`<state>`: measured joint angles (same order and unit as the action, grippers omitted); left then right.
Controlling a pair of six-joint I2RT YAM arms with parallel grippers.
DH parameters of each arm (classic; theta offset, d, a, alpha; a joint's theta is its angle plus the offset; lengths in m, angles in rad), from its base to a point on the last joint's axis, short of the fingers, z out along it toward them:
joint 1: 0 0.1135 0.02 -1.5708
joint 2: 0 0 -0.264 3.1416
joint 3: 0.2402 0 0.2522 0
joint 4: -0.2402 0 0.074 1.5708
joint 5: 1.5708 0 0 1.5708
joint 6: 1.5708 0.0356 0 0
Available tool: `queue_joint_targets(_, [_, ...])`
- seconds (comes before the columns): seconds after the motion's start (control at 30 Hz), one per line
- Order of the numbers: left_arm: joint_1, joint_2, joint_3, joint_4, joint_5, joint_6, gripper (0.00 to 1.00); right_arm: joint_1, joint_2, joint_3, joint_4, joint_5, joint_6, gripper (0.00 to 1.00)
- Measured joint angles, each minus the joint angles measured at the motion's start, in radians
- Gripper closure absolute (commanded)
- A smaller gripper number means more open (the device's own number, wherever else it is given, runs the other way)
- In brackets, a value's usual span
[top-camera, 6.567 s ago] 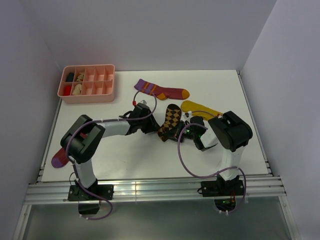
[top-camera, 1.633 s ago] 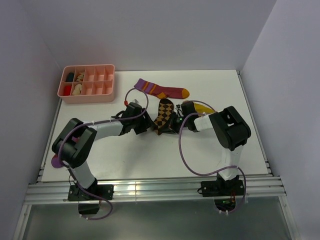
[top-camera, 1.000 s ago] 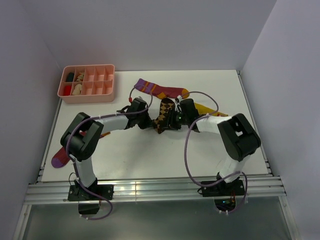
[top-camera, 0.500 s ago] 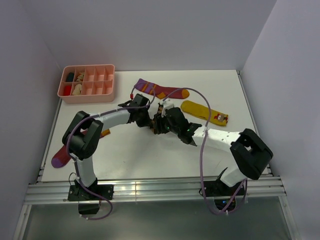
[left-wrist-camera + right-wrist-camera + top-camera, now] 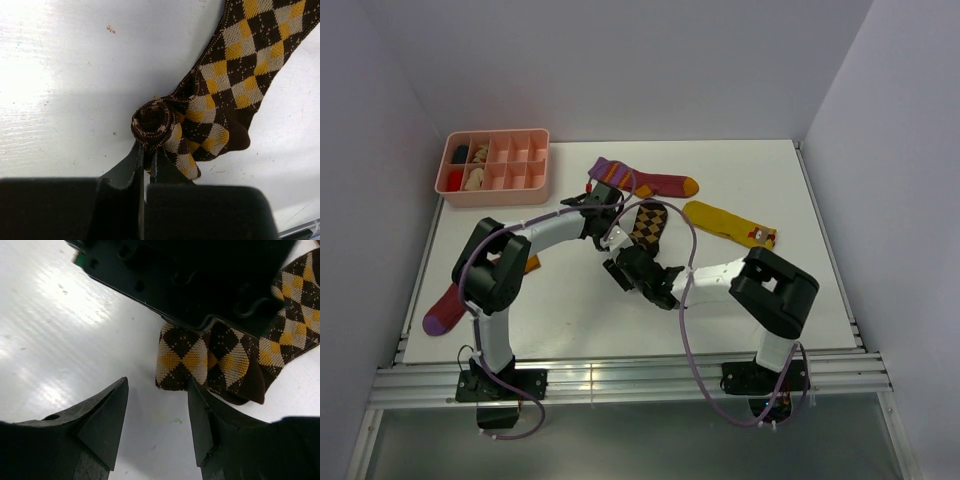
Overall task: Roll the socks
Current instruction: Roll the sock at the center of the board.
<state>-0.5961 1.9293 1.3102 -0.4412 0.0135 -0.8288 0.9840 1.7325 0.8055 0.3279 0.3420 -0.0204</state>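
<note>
- One maroon sock (image 5: 440, 315) was half hidden by the left arm (image 5: 490, 275).
- The checked sock (image 5: 250, 60) was cut off at the left wrist view's top edge.

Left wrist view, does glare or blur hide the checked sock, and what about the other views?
Left wrist view: glare washes out the table, but the diamond-check sock is sharp; the left gripper pinching its rolled end is a dark silhouette. Right wrist view: glare streaks the table, and the open right gripper looks black and soft. Top external view: even, soft light.
</note>
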Motion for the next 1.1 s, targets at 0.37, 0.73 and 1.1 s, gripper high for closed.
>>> queue_joint_targets(0.37, [0.014, 0.013, 0.024, -0.020, -0.002, 0.032, 1.00, 0.005, 0.138, 0.087, 0.010, 0.138, -0.026, 0.69])
queue_joint_targets(0.73, [0.040, 0.007, 0.008, 0.003, 0.006, 0.059, 0.60, -0.093, 0.108, 0.105, -0.042, -0.068, 0.088, 1.00])
queue_joint_targets(1.1, [0.090, -0.124, -0.163, 0.063, -0.003, -0.004, 0.28, -0.292, 0.101, 0.152, -0.136, -0.639, 0.272, 1.00])
